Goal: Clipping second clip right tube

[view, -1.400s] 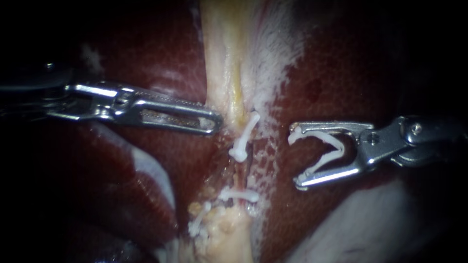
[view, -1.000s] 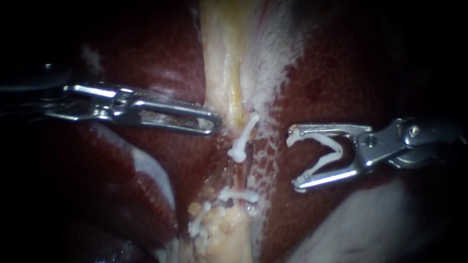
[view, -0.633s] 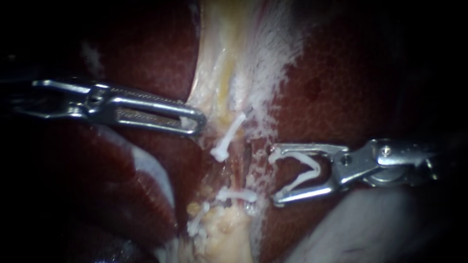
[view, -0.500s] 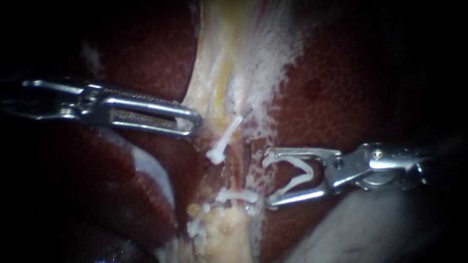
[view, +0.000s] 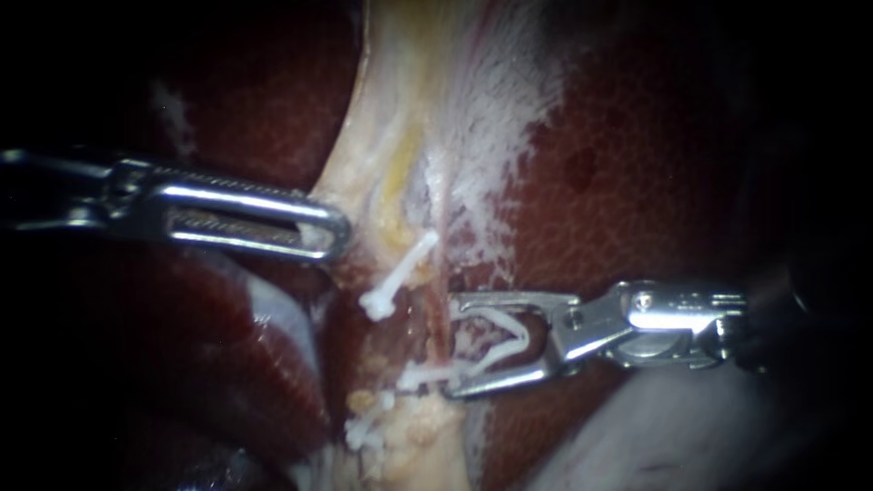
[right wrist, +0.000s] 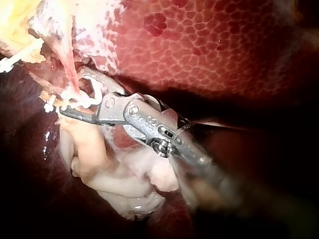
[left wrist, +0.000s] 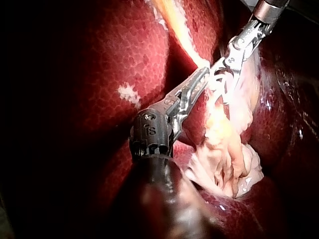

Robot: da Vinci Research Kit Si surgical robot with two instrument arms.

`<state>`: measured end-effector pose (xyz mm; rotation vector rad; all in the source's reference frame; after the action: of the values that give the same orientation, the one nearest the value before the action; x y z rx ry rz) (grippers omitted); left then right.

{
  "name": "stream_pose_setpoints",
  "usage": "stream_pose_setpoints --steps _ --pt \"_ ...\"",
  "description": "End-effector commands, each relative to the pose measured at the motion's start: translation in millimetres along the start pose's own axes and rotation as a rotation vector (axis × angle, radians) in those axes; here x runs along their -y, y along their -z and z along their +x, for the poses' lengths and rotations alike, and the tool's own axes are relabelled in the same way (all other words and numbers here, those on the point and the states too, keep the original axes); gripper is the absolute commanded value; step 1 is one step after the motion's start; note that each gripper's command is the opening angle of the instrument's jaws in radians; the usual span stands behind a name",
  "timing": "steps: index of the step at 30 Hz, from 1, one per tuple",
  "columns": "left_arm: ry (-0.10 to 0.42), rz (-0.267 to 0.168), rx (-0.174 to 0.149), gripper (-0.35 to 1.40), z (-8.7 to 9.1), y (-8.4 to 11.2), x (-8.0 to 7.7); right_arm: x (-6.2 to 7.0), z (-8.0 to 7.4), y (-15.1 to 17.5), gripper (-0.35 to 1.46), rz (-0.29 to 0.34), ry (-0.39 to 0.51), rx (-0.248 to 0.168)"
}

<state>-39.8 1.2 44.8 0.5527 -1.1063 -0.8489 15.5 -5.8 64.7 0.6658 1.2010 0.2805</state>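
End effector, right instrument (view: 450, 347): open clip (view: 518, 338) held astride tube (view: 443, 264), plain in wrist view; left instrument (view: 338, 238) grips tissue (view: 368, 195).

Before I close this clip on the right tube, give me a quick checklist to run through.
1. Seating of loaded clip in both jaws of right instrument: ok.
2. Whole right tube inside the clip's mouth: cannot tell.
3. Clearance from upper clip: ok, it lies apart from the jaws.
4. Clearance from lower clip: not ok, the lower jaw's tip looks to touch it.
5. Grip of left instrument on pale tissue, pulled taut: ok.
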Motion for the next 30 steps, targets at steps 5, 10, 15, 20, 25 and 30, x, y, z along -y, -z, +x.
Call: stream_pose_setpoints --steps 5,10,15,20,25,30 --pt "0.001 -0.002 0.0 -0.28 0.0 0.2 0.0 0.0 0.0 -1.0 0.6 0.018 0.0 0.005" --pt "0.002 -0.007 0.002 -0.28 0.0 0.3 -0.4 0.2 0.3 -1.6 0.58 0.047 -0.002 0.011" --pt "0.002 -0.013 0.004 -0.28 0.0 0.5 -0.9 0.7 0.7 -2.3 0.56 0.076 -0.004 0.017" --pt "0.003 -0.013 0.004 -0.28 0.0 0.6 -1.2 1.2 1.0 -2.6 0.54 0.121 -0.012 0.028" --pt "0.003 -0.016 0.005 -0.28 0.0 0.6 -1.3 1.2 1.0 -2.6 0.52 0.136 -0.023 0.033" --pt "0.003 -0.017 0.005 -0.28 0.0 0.6 -1.4 1.2 1.0 -2.6 0.46 0.132 -0.047 0.033"
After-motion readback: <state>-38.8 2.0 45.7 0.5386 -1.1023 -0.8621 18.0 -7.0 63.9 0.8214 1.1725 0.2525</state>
